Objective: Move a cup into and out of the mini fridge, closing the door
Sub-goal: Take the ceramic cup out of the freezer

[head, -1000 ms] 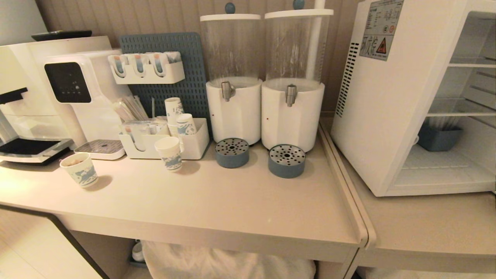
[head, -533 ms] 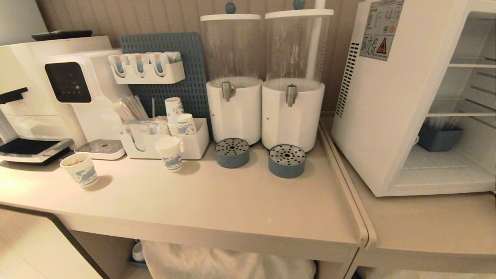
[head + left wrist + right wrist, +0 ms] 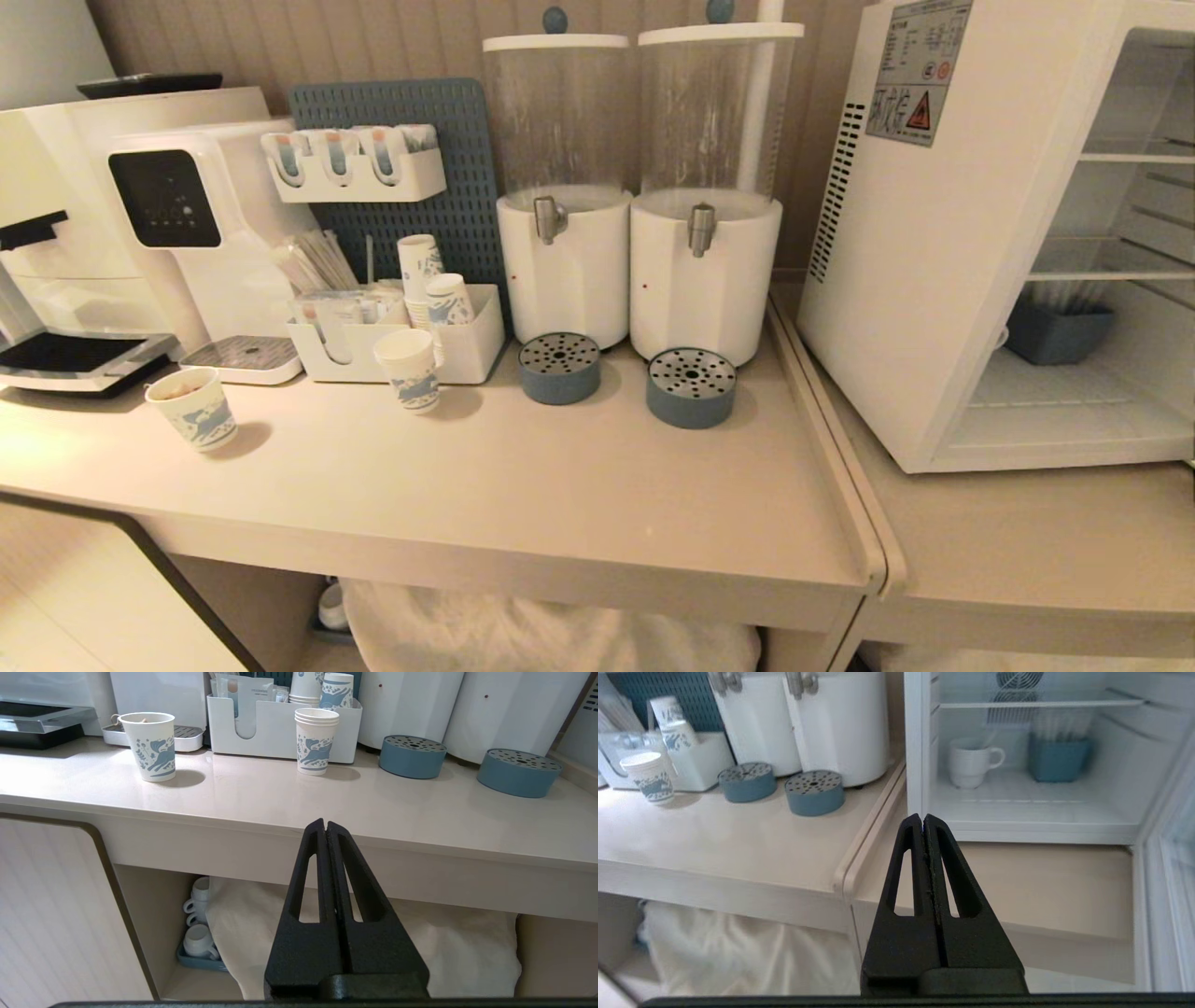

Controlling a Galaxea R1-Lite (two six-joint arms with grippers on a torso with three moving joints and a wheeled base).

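Observation:
The white mini fridge [image 3: 934, 261] stands open on the right-hand counter, its clear shelves showing. In the right wrist view the cup [image 3: 971, 760], a squat white mug with its loop handle turned toward a blue bin, sits on the fridge floor [image 3: 1031, 807] at the side nearest the dispensers. The door [image 3: 1164, 896] is swung out on the far side of the opening. My right gripper [image 3: 922, 817] is shut and empty, low in front of that counter and pointing at the opening. My left gripper [image 3: 325, 823] is shut and empty before the longer counter's front edge. Neither arm appears in the head view.
Two white drink dispensers [image 3: 635, 271] with blue drip trays [image 3: 691, 387] stand next to the fridge. Paper cups [image 3: 409, 369] and a white organiser [image 3: 467, 345] sit further left. A blue bin [image 3: 1057, 758] is inside the fridge. Mugs [image 3: 198, 940] and white cloth lie under the counter.

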